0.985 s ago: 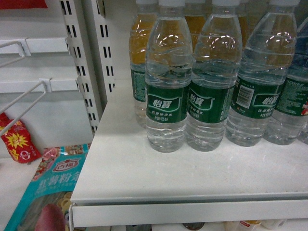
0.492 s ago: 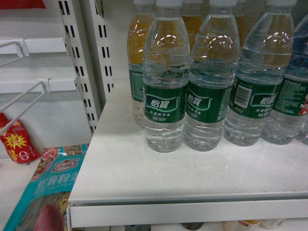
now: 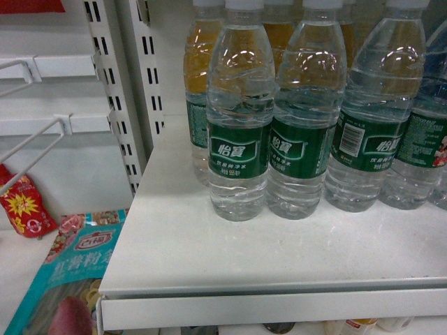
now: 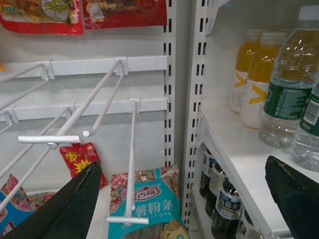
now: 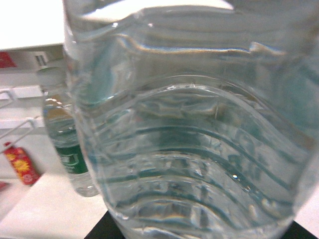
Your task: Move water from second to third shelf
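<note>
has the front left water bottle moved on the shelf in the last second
No. The front left water bottle keeps its spot relative to the shelf edge; the whole head view only drifts slightly left.

Water bottles (image 3: 239, 118) — clear ribbed plastic, glossy, with shiny green labels; shelf (image 3: 230, 251) — smooth, matt white painted metal.

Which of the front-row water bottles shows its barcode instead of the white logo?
The third water bottle from the left. Its label is turned, barcode facing out; the two bottles left of it show white characters.

The left gripper (image 4: 187, 199) shows 2 broad, matte black, wedge-shaped jaws with smooth surfaces.
</note>
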### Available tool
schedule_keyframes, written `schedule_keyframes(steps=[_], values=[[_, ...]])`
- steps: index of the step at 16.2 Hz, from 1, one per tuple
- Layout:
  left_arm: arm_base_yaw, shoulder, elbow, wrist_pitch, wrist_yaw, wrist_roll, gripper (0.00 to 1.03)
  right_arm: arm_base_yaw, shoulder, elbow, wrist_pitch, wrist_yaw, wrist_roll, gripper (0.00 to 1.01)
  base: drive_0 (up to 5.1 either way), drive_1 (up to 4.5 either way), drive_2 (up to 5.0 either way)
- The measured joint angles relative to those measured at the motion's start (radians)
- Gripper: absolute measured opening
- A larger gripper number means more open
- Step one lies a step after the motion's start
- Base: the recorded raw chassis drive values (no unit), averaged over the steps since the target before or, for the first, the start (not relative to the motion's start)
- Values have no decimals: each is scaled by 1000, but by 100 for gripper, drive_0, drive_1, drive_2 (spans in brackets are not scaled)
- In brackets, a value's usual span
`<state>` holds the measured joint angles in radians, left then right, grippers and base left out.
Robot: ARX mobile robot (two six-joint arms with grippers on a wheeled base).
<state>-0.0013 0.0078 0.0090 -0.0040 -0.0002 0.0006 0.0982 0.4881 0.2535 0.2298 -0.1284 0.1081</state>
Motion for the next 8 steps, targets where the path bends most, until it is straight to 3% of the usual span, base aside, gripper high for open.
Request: schedule_keyframes(steps=[2, 3, 4, 6, 8], values=[[0, 0, 0, 0, 0, 0, 98, 13, 1, 3, -6, -16, 32, 38, -504, 237, 237], [0, 0, 0, 0, 0, 0, 98, 61, 18, 3, -17, 14, 57, 38, -504, 237, 237], [0, 0, 0, 0, 0, 0, 98, 196, 144, -79, 62, 86, 55, 38, -504, 237, 237], [0, 0, 0, 0, 0, 0, 98, 216, 335, -97, 243, 139, 43, 38, -504, 237, 237], [0, 0, 0, 0, 0, 0, 98, 216, 453, -72, 330, 153, 19, 38, -504, 237, 237]])
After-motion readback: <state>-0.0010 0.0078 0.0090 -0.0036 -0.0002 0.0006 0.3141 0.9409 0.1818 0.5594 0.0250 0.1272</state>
